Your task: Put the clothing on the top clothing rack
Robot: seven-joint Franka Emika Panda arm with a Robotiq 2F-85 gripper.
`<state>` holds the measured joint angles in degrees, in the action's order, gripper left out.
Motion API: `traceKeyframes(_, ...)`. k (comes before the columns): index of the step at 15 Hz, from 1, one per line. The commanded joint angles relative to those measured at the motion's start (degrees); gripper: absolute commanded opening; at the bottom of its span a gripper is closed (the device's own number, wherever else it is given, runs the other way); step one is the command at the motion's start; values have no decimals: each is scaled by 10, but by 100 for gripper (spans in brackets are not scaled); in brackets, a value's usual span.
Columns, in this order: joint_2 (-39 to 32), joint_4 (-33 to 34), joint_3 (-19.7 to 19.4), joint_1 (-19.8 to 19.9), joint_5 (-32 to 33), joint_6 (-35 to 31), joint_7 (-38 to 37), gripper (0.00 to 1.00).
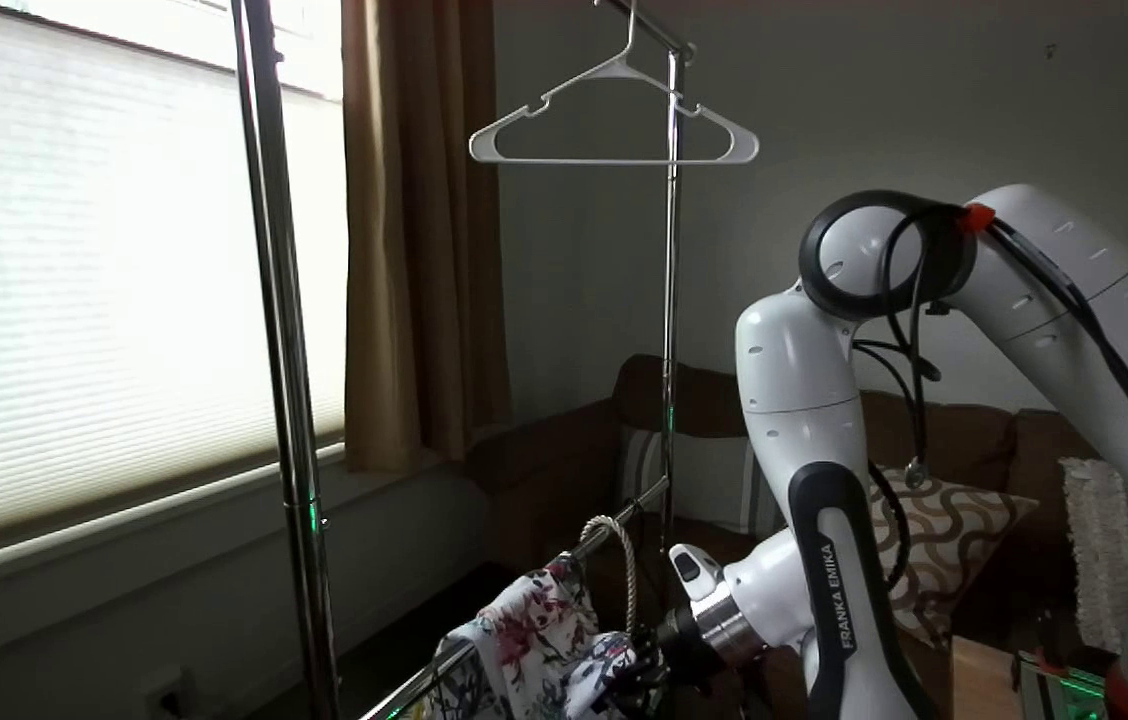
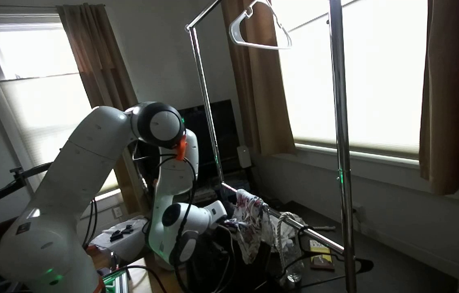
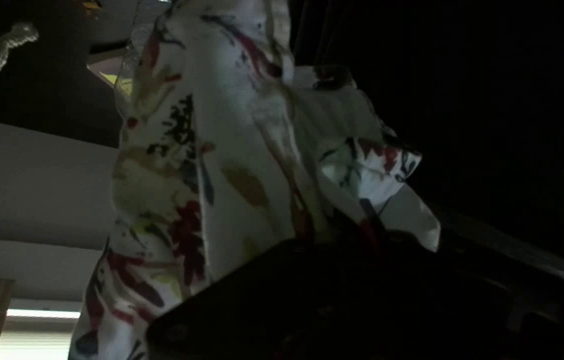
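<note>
The clothing, a white garment with dark leaves and red-pink flowers, drapes over the low rail in both exterior views (image 1: 529, 625) (image 2: 250, 217). In the wrist view the clothing (image 3: 232, 125) hangs in folds that gather at the dark fingers. My gripper (image 1: 629, 678) is at the clothing's near side, below the low rail, and appears shut on a bunched fold; in the wrist view the gripper (image 3: 342, 240) is very dark. The top clothing rack, a thin metal rail, shows high up in both exterior views (image 1: 659, 28) (image 2: 205, 14), far above the gripper.
A white hanger (image 1: 574, 161) hangs from the top rail. Tall uprights (image 1: 286, 350) (image 1: 672, 300) bound the rack. A rope loop (image 1: 630, 570) hangs on the low rail (image 2: 319, 237) beside the clothing. A black hanger (image 2: 366, 265) and bottle (image 2: 293, 266) are nearby. A sofa (image 1: 544, 470) stands behind.
</note>
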<state>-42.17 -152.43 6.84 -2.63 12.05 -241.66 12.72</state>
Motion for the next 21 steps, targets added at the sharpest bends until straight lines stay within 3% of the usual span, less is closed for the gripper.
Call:
traceKeyframes(1,115,-84,32,-9,-50,0,27,1)
traceKeyframes(2,139,-93,44,-13,-65,0,33,1)
traceKeyframes(3,123,-48,19,-60,-76,0,18,1)
traceKeyframes(4,139,-53,26,-78,-104,0,24,1)
traceKeyframes(5,116,-50,10,-52,-56,1,8,1)
traceKeyframes(8,116,-34,7,-73,-74,-2,8,1)
traceKeyframes(9,124,-35,12,-73,-73,-49,-1,1)
traceKeyframes(10,188,-25,16,-71,-80,-7,-13,1)
traceKeyframes(14,310,-49,20,-80,-126,-12,-23,1)
traceKeyframes(18,442,-87,22,-87,-241,-10,-7,1)
traceKeyframes(19,464,-92,20,-82,-266,-10,-2,1)
traceKeyframes(20,439,-49,21,-79,-299,-9,18,1)
traceKeyframes(21,424,-53,24,-76,-249,-6,-3,2)
